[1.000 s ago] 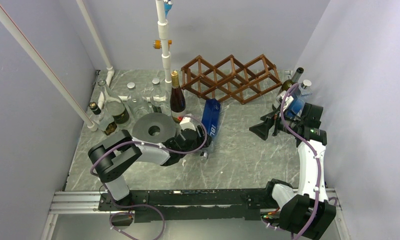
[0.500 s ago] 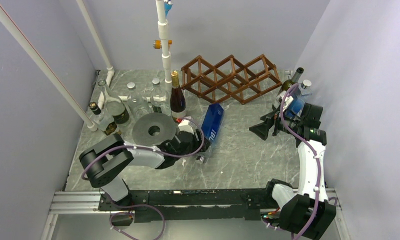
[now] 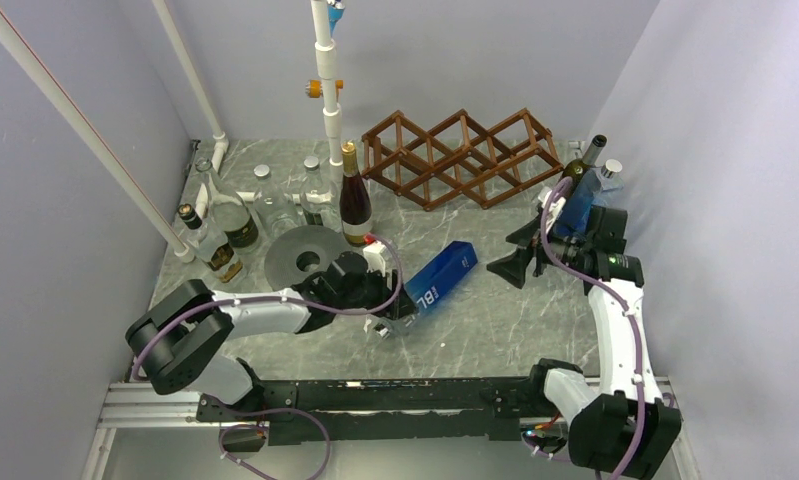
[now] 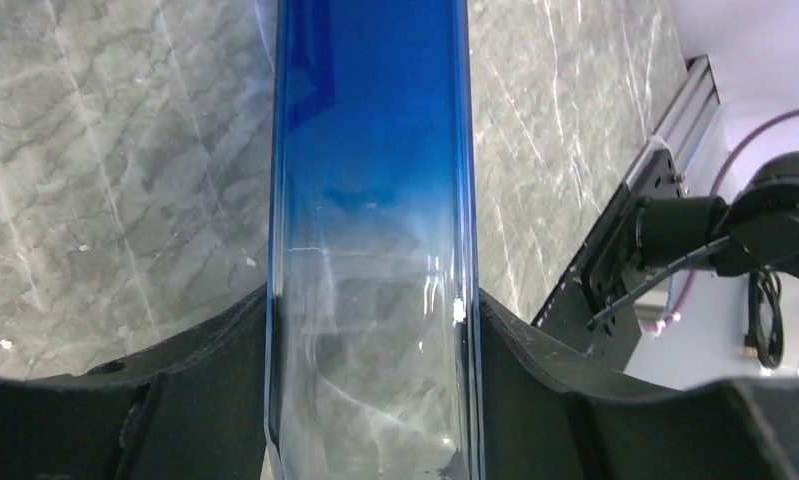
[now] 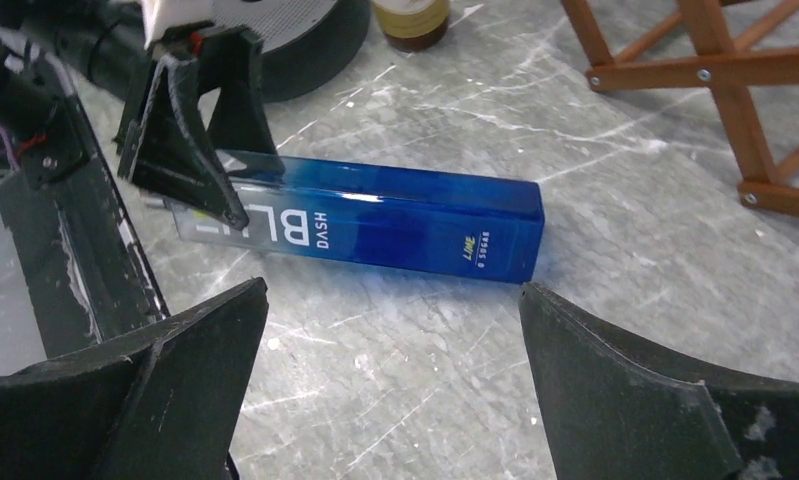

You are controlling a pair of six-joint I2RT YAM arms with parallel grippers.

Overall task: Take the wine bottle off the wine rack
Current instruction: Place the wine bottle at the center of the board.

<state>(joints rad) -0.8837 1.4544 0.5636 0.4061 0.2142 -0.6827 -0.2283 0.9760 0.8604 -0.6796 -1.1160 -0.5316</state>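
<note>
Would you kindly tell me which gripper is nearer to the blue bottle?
Left. The left gripper clamps the blue bottle at its clear end; the right gripper hangs open past its blue end, not touching.

A robotics lab cell: plain lavender panel walls (image 3: 475,50) and white plastic pipes (image 3: 327,100) rise beyond the left gripper (image 3: 397,316).

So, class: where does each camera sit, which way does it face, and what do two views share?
Top external: high behind the arm bases, looking down on the table, wine rack, left arm and right arm.
Left wrist: on the left arm, looking along the blue bottle held in the left jaws.
Right wrist: on the right arm, looking at that bottle past the open right jaws.
Shared: all show the blue bottle.
</note>
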